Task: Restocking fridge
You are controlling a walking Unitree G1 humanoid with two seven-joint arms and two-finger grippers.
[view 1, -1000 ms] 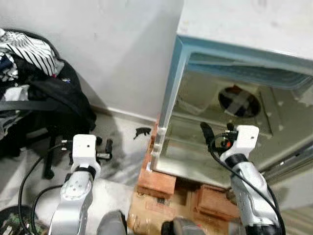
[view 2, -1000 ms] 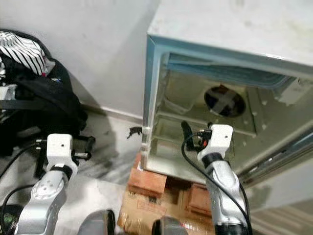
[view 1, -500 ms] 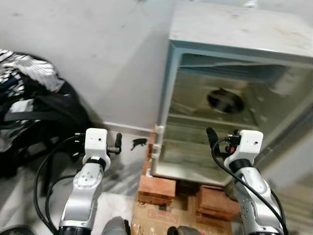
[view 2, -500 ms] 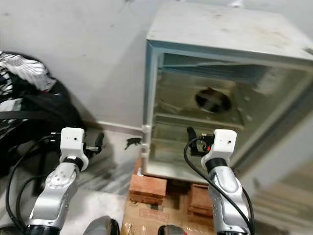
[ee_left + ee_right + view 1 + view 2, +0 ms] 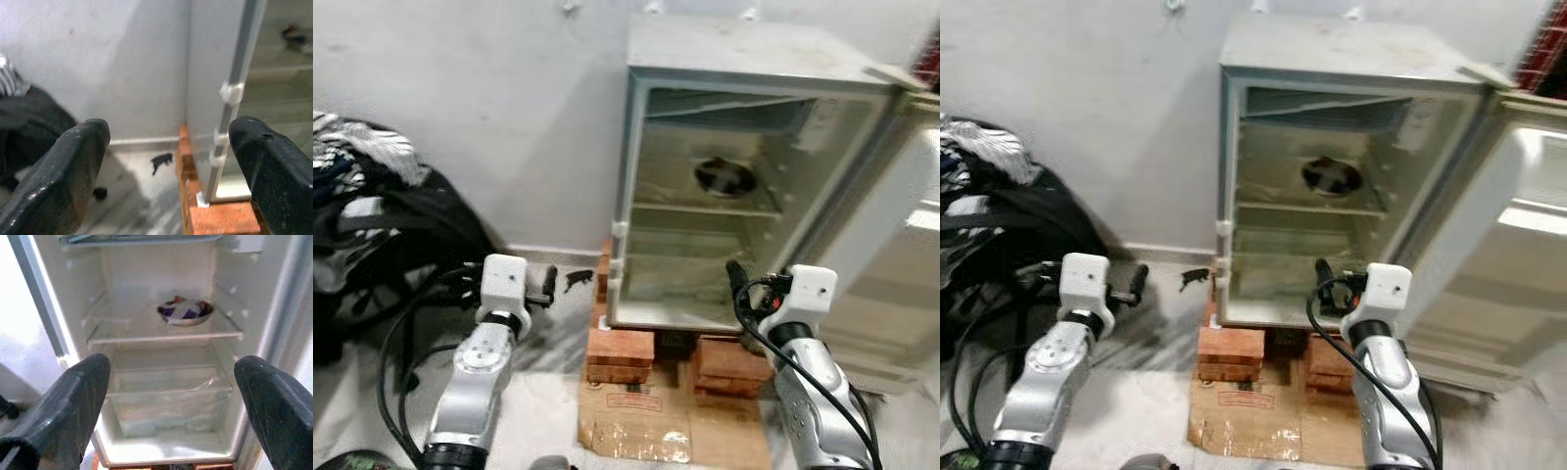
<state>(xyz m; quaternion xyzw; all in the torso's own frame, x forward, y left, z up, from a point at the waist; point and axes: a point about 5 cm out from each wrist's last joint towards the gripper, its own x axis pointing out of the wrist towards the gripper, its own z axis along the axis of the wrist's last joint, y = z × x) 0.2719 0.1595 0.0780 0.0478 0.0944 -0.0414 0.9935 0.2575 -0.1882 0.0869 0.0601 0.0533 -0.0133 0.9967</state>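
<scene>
A small white fridge [image 5: 744, 59] stands on red bricks [image 5: 621, 352] against the wall, its door [image 5: 901, 264] swung open to the right. On its glass shelf [image 5: 166, 335] sits a metal bowl [image 5: 185, 312] with a wrapped item in it; a clear drawer [image 5: 168, 401] lies below. My right gripper [image 5: 171, 406] is open in front of the fridge mouth, holding nothing. My left gripper [image 5: 166, 166] is open too, facing the wall and the fridge's left edge [image 5: 234, 93], with nothing between its fingers.
A dark office chair [image 5: 382, 235] heaped with black bags and striped cloth stands at the left. Flattened cardboard [image 5: 636, 426] lies on the floor before the bricks. A small black object [image 5: 576, 279] lies by the wall.
The camera has drawn back and tilted up, so the whole fridge and its open door now show. Both arms hold much the same pose, fingers still apart.
</scene>
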